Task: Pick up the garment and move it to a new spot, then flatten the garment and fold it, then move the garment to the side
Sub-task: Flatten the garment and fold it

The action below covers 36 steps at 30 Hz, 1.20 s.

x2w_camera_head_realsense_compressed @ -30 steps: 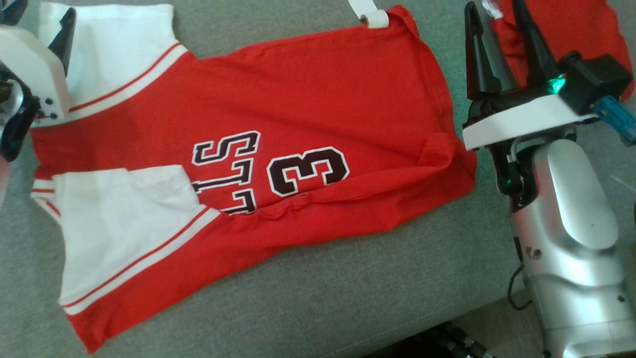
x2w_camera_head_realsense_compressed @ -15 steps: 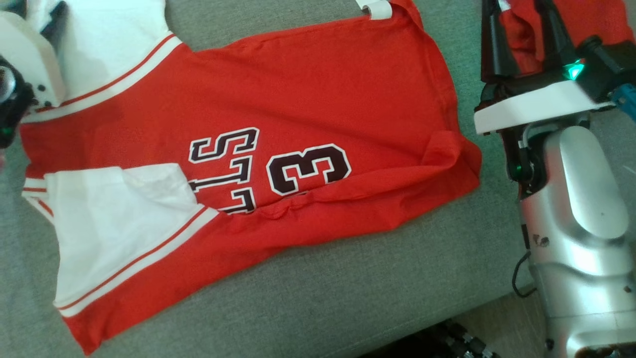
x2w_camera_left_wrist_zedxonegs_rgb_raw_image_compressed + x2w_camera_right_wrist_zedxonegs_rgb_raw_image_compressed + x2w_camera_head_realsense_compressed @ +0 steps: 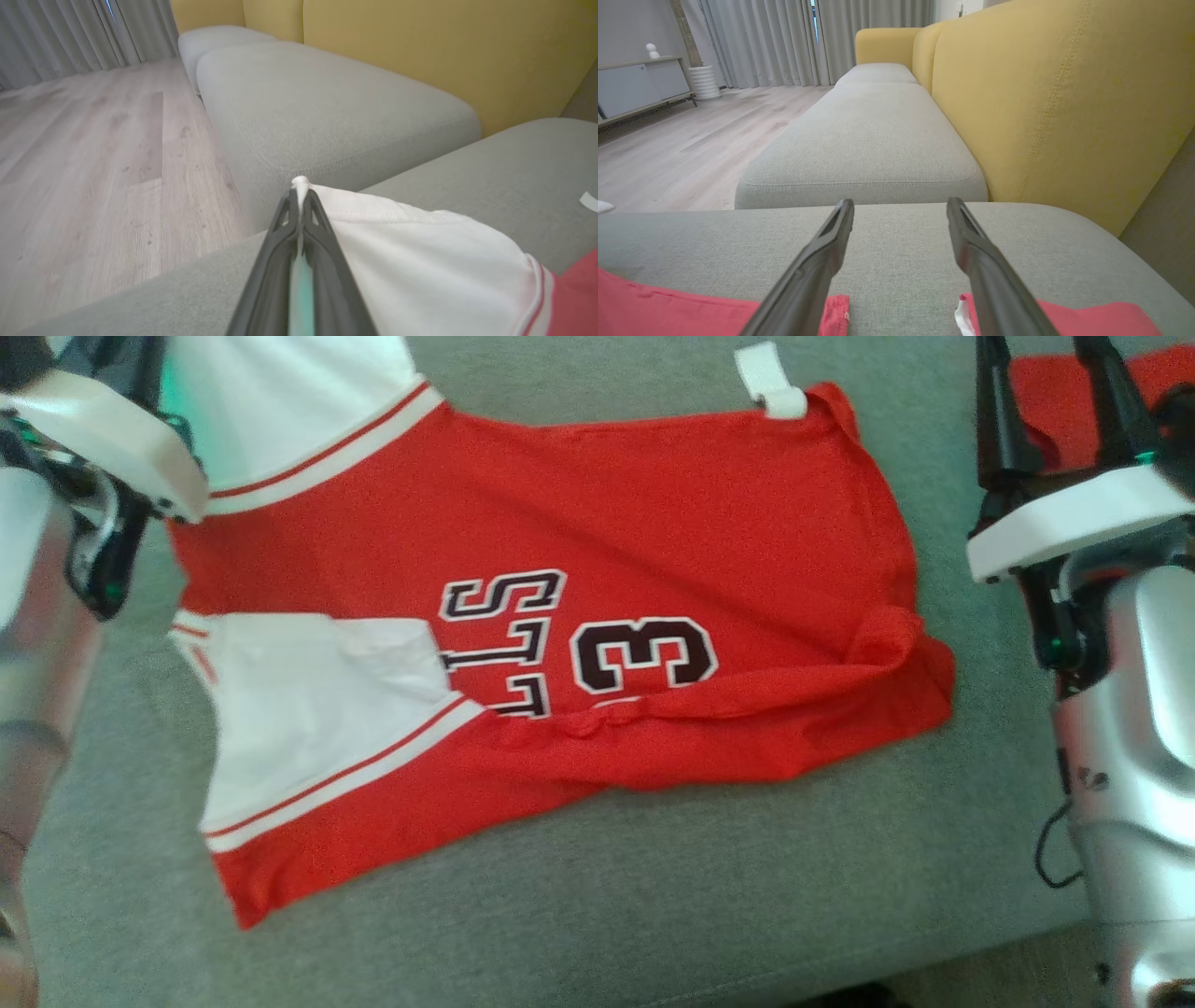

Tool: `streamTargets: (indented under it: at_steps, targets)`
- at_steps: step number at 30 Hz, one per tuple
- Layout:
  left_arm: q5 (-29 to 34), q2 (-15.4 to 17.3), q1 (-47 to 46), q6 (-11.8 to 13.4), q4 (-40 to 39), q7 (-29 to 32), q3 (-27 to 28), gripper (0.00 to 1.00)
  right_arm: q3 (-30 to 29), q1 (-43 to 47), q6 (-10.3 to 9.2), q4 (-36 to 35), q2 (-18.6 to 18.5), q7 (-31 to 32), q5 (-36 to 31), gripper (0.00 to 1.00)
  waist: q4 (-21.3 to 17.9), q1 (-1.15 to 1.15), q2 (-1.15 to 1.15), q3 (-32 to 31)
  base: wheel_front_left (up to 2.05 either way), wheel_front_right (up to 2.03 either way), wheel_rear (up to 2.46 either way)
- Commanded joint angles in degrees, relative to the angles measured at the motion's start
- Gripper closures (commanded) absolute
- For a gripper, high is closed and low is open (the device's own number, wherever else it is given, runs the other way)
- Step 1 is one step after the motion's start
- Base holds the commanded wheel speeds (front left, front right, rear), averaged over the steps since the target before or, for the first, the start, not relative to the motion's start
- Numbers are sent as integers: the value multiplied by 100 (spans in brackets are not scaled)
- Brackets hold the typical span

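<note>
- Grey sofa cushion (image 3: pixel 597 896), yellow backrest (image 3: pixel 1064 93) behind; wood floor (image 3: pixel 93 163) and curtains (image 3: pixel 761 42) beyond.
- Red jersey (image 3: pixel 653 523) lies spread on the cushion, between both grippers.
- Left gripper (image 3: pixel 299 196) is clamped on the edge of the jersey's far-left white sleeve (image 3: pixel 420 247).
- Right gripper (image 3: pixel 900 207): fingers apart, holding nothing, right of the jersey, over another red cloth (image 3: pixel 1055 392).

A home living room — yellow-backed sofa (image 3: pixel 1064 102), grey curtains (image 3: pixel 761 42), wood floor (image 3: pixel 668 158), low sideboard (image 3: pixel 640 88).
</note>
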Motion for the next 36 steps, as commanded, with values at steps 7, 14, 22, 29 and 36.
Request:
streamTargets:
  at_steps: [7,14,22,29,36]
  targets:
    - [154,64,284,42,-659,-528,-27,100,416,-69,-5,205,-507,625,492,0,684,1,0,-451,0,0,0]
    - [205,64,716,193,-1507,-476,-213,100,767,-196,-5,993,-957,1131,728,0,1052,1,0,-449,0,0,0]
    - [194,142,947,353,-2255,-222,-334,100,1177,-594,-5,1841,-1093,1461,1133,0,1292,1,0,-251,0,0,0]
    - [177,197,952,468,-2516,-127,-338,100,1584,-986,-5,2559,-1096,1657,1414,0,1391,1,0,-74,0,0,0]
    - [154,260,903,557,-2444,-137,-279,100,1931,-1312,-5,2717,-1159,1468,1688,100,1313,1,0,-75,0,0,0]
